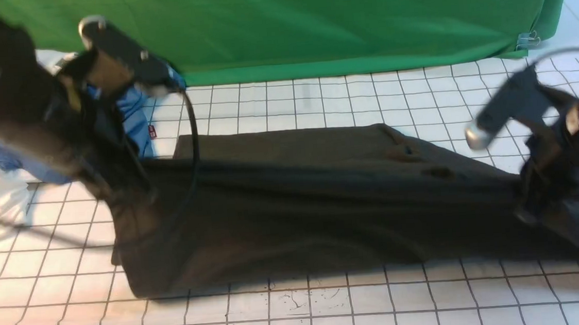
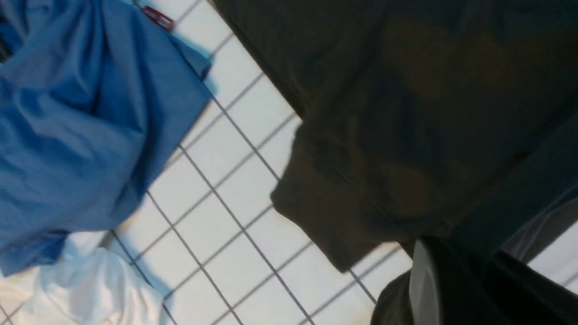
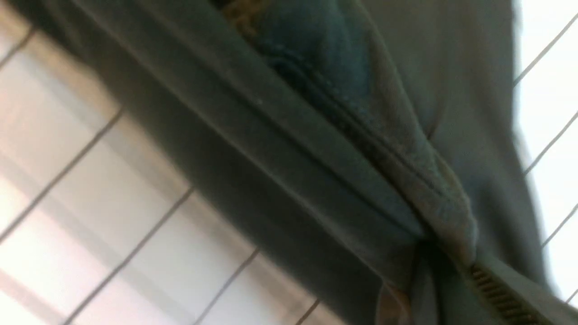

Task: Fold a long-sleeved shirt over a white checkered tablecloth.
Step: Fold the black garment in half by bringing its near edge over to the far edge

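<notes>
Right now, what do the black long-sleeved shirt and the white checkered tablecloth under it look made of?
Black long-sleeved shirt: soft matte knit, likely cotton; it drapes in loose folds and shows stitched hems. White checkered tablecloth: thin, smooth sheet lying flat, with a printed grid; fabric or coated plastic, cannot tell.

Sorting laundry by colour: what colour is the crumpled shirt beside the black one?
The crumpled shirt is blue, with a red tag; clearest in the left wrist view.
</notes>
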Motion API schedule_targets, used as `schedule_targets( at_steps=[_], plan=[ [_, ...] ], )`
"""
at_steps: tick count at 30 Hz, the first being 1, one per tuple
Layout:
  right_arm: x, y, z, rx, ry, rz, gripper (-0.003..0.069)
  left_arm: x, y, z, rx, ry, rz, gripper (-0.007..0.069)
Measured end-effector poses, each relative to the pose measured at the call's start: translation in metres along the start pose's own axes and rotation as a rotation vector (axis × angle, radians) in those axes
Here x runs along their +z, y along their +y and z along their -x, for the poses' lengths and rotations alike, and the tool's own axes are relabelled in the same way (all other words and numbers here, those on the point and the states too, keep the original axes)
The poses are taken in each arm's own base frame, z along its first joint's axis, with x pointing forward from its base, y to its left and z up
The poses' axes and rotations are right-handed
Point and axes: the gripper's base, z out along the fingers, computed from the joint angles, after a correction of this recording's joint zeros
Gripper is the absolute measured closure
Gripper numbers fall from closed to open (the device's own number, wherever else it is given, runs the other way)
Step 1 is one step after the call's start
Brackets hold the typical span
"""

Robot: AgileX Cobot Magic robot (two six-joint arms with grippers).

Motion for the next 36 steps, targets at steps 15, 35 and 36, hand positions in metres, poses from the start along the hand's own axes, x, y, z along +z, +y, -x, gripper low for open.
schedule_targets(
  at_steps=[15, 35, 36],
  plan=[
    [0.053, -0.06, 0.078, 0.028, -0.014, -0.037, 0.0627, 0.08, 0.051, 0.049, 0.06, 0.082, 0.074, 0.0653],
    [0.052, -0.113, 0.058, 0.265, 0.056, -0.076, 0.0144, 0.125, 0.085, 0.06, -0.139, 0.052, 0.154, 0.0245],
    [0.044, -0.115, 0.054, 0.279, 0.069, -0.075, 0.0142, 0.12, 0.087, 0.063, -0.166, 0.051, 0.154, 0.0209]
  ],
)
